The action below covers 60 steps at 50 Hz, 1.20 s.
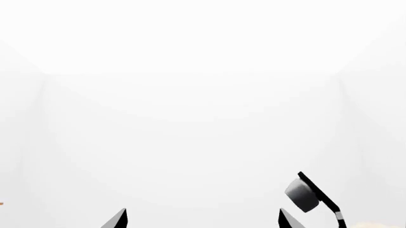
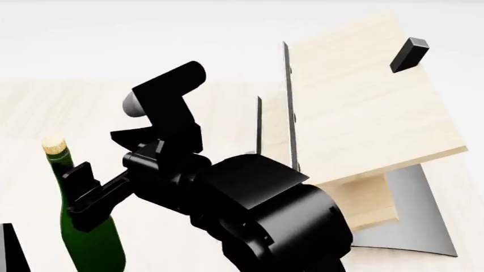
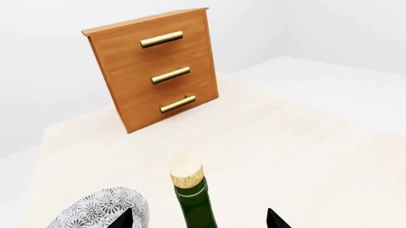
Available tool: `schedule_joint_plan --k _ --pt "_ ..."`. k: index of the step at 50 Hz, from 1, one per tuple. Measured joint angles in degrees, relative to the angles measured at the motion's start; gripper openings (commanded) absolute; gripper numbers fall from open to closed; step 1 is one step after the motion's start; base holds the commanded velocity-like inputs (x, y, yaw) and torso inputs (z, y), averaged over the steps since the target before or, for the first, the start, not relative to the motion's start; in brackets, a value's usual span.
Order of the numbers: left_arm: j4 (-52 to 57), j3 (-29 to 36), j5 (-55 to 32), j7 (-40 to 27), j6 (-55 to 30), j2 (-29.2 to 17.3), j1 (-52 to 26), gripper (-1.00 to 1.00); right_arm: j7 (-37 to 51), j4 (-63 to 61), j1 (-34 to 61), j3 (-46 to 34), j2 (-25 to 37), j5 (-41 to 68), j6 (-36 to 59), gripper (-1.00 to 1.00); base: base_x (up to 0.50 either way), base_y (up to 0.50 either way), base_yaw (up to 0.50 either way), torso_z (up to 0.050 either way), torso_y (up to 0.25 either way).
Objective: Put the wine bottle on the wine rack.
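I am finding no readable writing anywhere; the wine bottle is showing no label from my cameras. It is standing upright on the pale wood table, dark green glass with a tan cork, at the head view's lower left, its base cut off by the frame edge. The right gripper is sitting spread, one fingertip on either side of the bottle's neck without visibly touching it. The right arm is covering part of the wine rack, whose slanted light boards, black block and grey base are showing well right of the bottle. The left gripper is also spread, facing blank white. I am also seeing a patterned bowl beside the bottle and a reddish cabinet beyond.
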Motion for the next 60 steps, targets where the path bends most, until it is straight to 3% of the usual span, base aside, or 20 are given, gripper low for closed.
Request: schedule_joint_plan --k 21,50,51,60 --pt "0.10 0.15 -0.41 -0.31 -0.12 -0.35 -0.18 1.00 0.66 18.18 5.93 -15.01 -1.71 9.48 -17.38 1.00 0.00 0.00 0.00 0.000 0.000" --pt "-0.06 0.39 -0.95 -0.73 0.07 -0.78 -0.43 1.00 5.72 31.37 15.66 -52.92 -2.07 41.14 -47.66 1.00 0.00 0.00 0.00 0.000 0.000" --pt "-0.06 0.40 -0.96 -0.75 0.07 -0.79 -0.43 1.00 5.86 31.43 15.82 -53.81 -2.07 41.81 -48.26 -1.00 0.00 0.00 0.00 0.000 0.000" --pt "-0.23 0.59 -0.96 -0.87 0.17 -0.87 -0.50 1.00 7.03 31.89 17.11 -58.50 -1.65 45.55 -51.97 -1.00 0.00 0.00 0.00 0.000 0.000"
